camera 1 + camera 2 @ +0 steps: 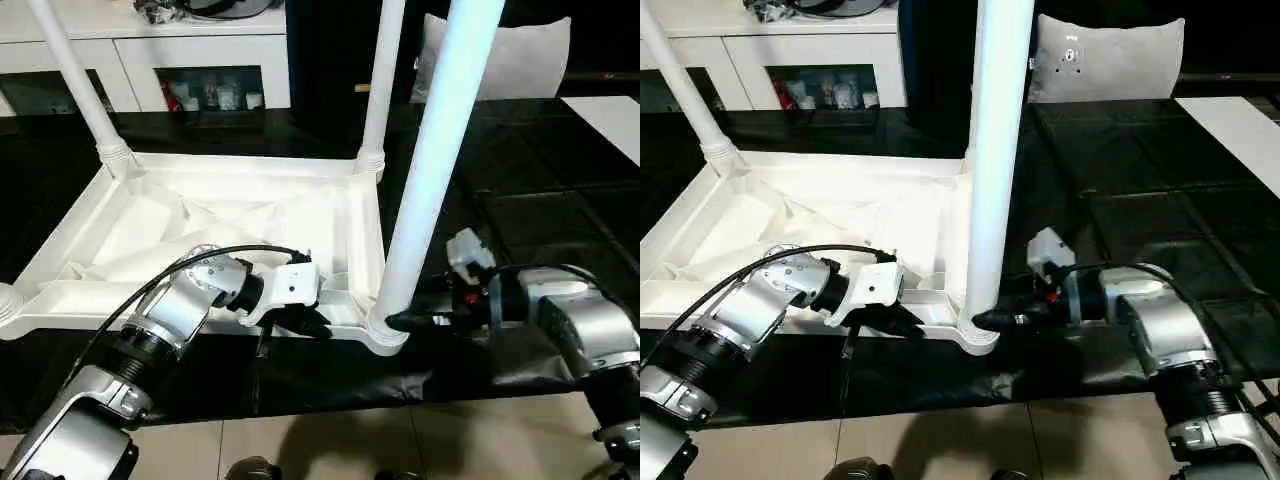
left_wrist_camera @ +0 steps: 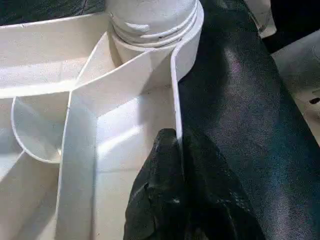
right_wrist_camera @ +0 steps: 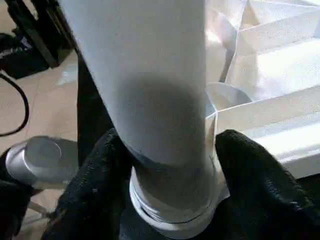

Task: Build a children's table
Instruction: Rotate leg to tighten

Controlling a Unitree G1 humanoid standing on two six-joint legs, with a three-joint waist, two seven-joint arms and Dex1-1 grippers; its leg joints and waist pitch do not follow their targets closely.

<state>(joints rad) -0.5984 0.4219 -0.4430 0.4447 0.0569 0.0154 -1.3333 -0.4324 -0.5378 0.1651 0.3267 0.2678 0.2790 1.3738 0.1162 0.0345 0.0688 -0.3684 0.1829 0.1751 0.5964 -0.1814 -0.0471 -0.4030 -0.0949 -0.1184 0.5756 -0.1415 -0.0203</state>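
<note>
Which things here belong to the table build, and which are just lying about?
Job:
table top, upside down
near leg
two far legs
left gripper
right gripper

Lying about:
cabinet
pillow

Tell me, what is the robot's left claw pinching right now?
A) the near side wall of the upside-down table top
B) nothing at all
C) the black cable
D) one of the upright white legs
A: the left claw is shut on the thin near wall of the upturned table top, beside the corner socket; the right claw is the one straddling the leg.
</note>
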